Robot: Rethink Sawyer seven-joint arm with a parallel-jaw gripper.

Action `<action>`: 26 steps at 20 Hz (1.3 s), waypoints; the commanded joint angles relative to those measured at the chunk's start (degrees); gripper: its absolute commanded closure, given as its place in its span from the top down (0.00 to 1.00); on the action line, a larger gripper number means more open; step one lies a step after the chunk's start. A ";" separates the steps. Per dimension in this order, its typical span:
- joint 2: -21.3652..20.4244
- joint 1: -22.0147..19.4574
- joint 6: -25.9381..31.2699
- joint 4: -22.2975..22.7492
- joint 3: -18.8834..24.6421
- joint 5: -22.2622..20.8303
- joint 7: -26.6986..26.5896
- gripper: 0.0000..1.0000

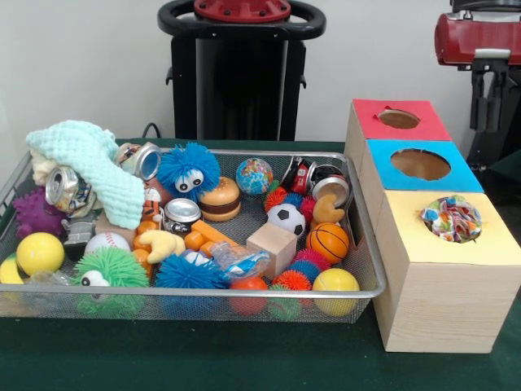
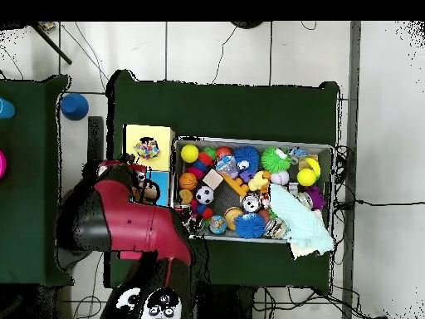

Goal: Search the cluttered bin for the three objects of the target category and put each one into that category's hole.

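Front view: claw (image 1: 491, 102) hangs beyond the boxes (image 1: 444, 244); its opening can't be told.

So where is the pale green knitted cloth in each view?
Front view: the knitted cloth lies draped over the cans at the bin's far left corner.
Overhead view: the same cloth hangs over the bin's lower right corner, spilling past the rim.
Shared landmark: the soccer ball, on the side of the bin nearest the boxes, opposite the cloth.
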 commanded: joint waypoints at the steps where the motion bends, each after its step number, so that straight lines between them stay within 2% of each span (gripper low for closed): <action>1: 2.79 3.34 15.21 -5.77 -5.35 -3.06 7.66 0.00; 12: 4.03 3.18 15.52 -8.39 -6.00 -3.86 7.20 0.00; 20: 6.72 2.50 14.85 -11.90 -6.59 -4.74 7.26 0.00; 26: 7.01 1.52 13.29 -11.80 -5.96 -5.15 6.20 0.00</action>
